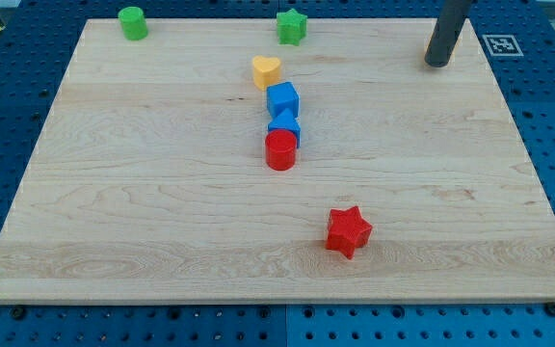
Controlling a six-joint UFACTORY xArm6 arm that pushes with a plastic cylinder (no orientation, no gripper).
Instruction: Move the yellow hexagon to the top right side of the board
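Note:
The only yellow block [267, 71] sits near the top middle of the wooden board [143, 202]; its shape looks more like a heart than a hexagon. My tip [436, 64] rests on the board at the top right, far to the right of the yellow block and touching no block.
A blue cube [282, 98], a blue triangle [284, 126] and a red cylinder [280, 150] form a tight column just below the yellow block. A green star [291, 26] and a green cylinder [133, 22] sit at the top edge. A red star [347, 231] lies lower right of centre.

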